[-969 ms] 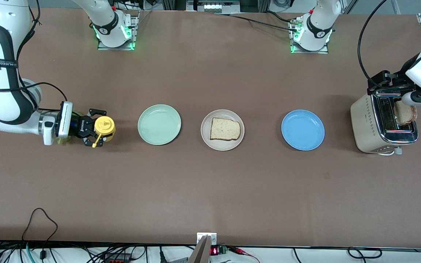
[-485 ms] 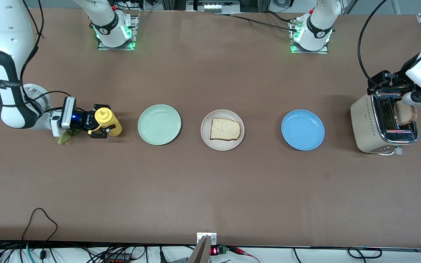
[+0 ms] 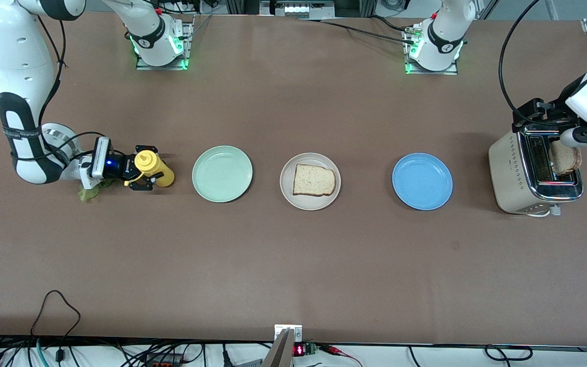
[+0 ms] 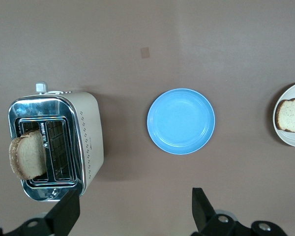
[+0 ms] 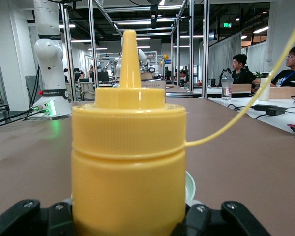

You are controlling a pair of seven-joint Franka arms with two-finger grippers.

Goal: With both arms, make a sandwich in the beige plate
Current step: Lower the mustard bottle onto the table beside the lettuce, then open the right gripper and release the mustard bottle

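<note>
The beige plate (image 3: 286, 191) sits mid-table with one bread slice (image 3: 314, 180) lying on it; its rim (image 4: 285, 140) and the slice (image 4: 291, 115) also show in the left wrist view. A second bread slice (image 3: 566, 158) stands in the toaster (image 3: 515, 173). My left gripper (image 3: 540, 120) hangs open above the toaster, holding nothing (image 4: 132, 209). My right gripper (image 3: 143, 176) is shut on a yellow squeeze bottle (image 3: 153, 168), beside the mint plate toward the right arm's end. The bottle (image 5: 130, 162) fills the right wrist view. A green lettuce leaf (image 3: 88, 192) lies under the right wrist.
A pale mint-green plate (image 3: 222, 174) lies between the bottle and the beige plate. A blue plate (image 3: 422, 181) lies between the beige plate and the toaster. Both hold nothing. Cables run along the table edge nearest the front camera.
My right arm has turned its wrist and carried the yellow bottle a little toward the mint plate. The left arm has not moved.
</note>
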